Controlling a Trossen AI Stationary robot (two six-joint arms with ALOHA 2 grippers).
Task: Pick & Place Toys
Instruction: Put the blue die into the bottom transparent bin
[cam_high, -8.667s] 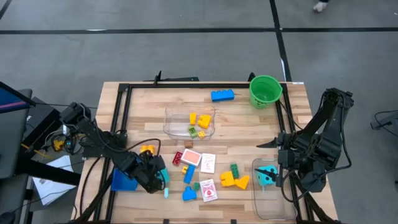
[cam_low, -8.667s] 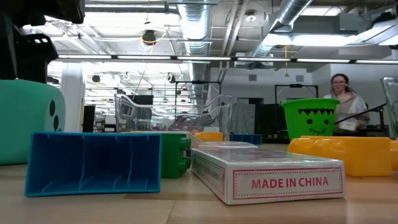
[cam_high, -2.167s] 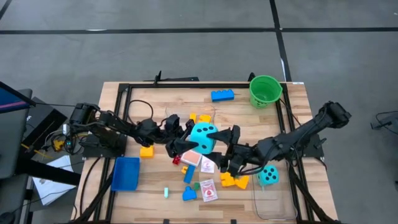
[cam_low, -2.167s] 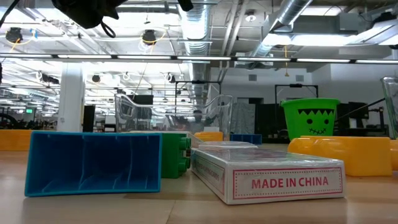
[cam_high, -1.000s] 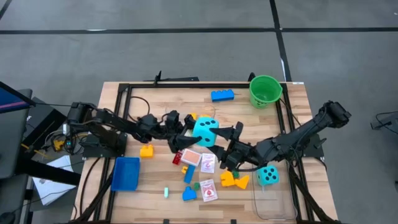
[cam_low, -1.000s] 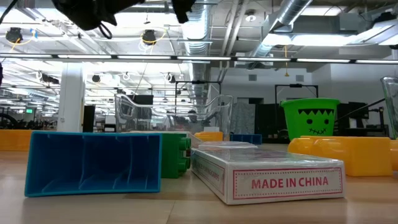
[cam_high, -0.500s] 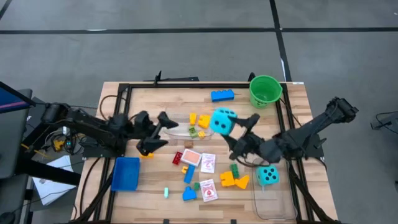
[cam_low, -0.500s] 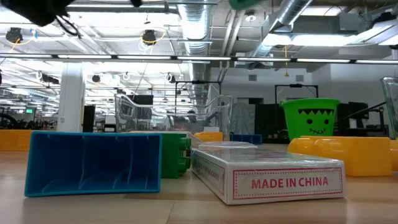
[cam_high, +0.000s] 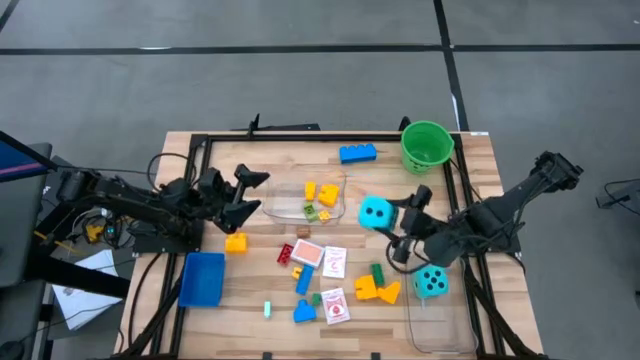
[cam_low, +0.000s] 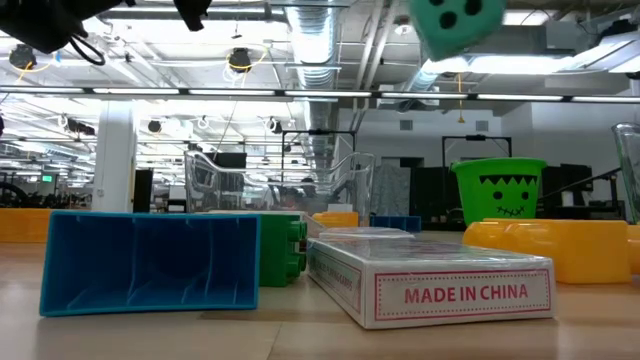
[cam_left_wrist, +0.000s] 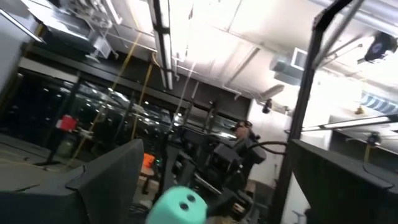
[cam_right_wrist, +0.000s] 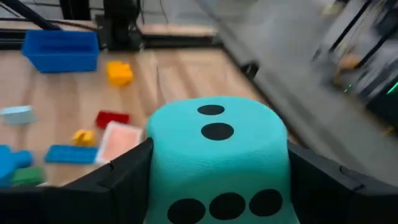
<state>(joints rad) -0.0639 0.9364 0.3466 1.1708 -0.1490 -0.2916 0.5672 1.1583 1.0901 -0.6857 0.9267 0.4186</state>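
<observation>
**Teal die held aloft in the right gripper, left gripper spread and empty**

Much is cut off in the low view: the teal die (cam_low: 457, 25) shows only at the top edge, its upper part out of frame, and the arm holding it cannot be seen there. In the right wrist view the die (cam_right_wrist: 219, 158) fills the lower middle of the picture and hides only part of the table behind it; its lower faces run off the edge. The left wrist view looks up into the room's ceiling and pipes, with the die (cam_left_wrist: 178, 206) only a small blurred shape.

The die is soft-looking, teal with black dots, rounded at the corners. From above it (cam_high: 377, 212) sits clamped between the fingers of the right gripper (cam_high: 397, 228), raised over the table just right of the clear tub (cam_high: 277, 205) that holds yellow and green bricks. A second teal die (cam_high: 431, 282) lies in another clear tub (cam_high: 435, 335) at the table's right side.

The left gripper (cam_high: 248, 190) hangs over the table's left part, its fingers wide apart and grasping nothing, near a yellow brick (cam_high: 236, 242).

Loose bricks and picture cards (cam_high: 334, 262) lie mid-table. The nearest card box (cam_low: 432, 276) reads "MADE IN CHINA" in red. The green bucket (cam_low: 500, 190) bears a black stitched-face print.
</observation>
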